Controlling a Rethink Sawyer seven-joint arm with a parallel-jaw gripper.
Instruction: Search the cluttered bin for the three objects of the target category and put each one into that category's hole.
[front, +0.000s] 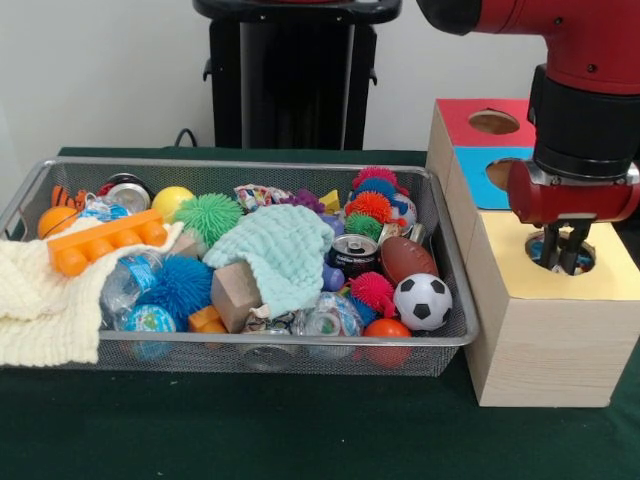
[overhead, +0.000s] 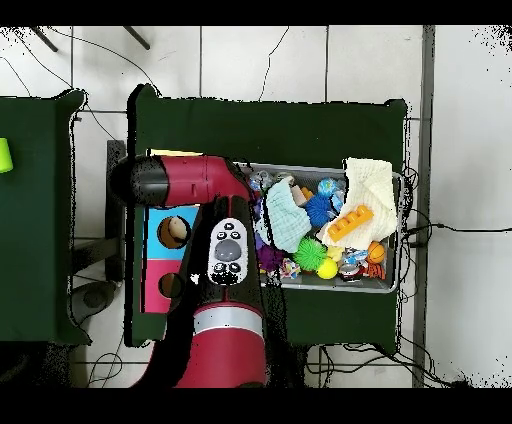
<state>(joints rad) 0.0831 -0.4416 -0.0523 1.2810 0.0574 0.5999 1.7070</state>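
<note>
The silver mesh bin (front: 240, 163) is full of toys. A multicoloured printed rag (front: 258, 196) lies at its back, behind the mint-green cloth (front: 275, 250). Another patterned scrap (front: 268, 321) shows at the front rim. My gripper (front: 565, 252) hangs over the yellow-topped box (front: 620, 278) with its tips down in the round hole (front: 589, 258). The jaws stand slightly apart, and a bit of bluish printed fabric (front: 541, 245) shows in the hole beside them. In the overhead view the arm (overhead: 228, 250) hides the gripper and the yellow box, beside the bin (overhead: 397, 235).
A blue-topped box (front: 478, 160) and a red-topped box (front: 470, 108) stand behind the yellow one. A cream knitted cloth (front: 40, 295) drapes over the bin's left end. Balls, cans, a wooden block (front: 234, 292) and an orange brick (front: 105, 240) crowd the bin.
</note>
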